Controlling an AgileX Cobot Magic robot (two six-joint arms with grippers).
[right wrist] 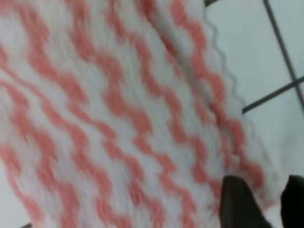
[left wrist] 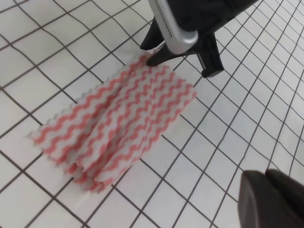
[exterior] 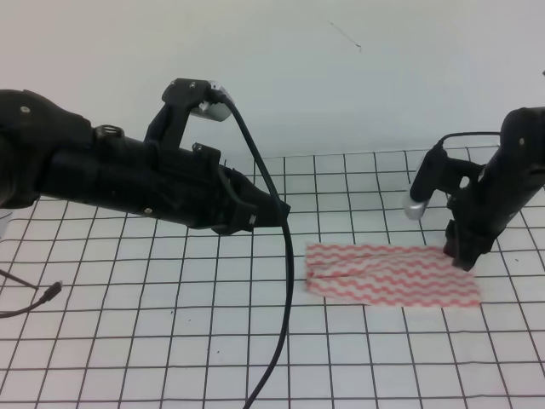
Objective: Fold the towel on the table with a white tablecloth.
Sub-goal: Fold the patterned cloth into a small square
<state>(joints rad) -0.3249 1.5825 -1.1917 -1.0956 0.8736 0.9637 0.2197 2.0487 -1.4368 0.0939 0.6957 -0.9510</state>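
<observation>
The towel (exterior: 392, 274), pink-red and white wavy stripes, lies folded into a long strip on the white tablecloth (exterior: 170, 341) covering the table. My right gripper (exterior: 464, 258) is down at the towel's far right corner and open. In the left wrist view one of its fingers (left wrist: 156, 57) touches the towel (left wrist: 118, 123) edge while the other stands on bare cloth beside it. The right wrist view is filled by the towel (right wrist: 118, 109), with dark fingertips (right wrist: 237, 204) at the lower right. My left gripper (exterior: 277, 213) hovers left of the towel, shut and holding nothing.
A black cable (exterior: 285, 298) hangs from the left arm down across the tablecloth just left of the towel. A thin wire end (exterior: 51, 292) lies at the far left. The pale wall (exterior: 341, 77) rises behind the table's far edge.
</observation>
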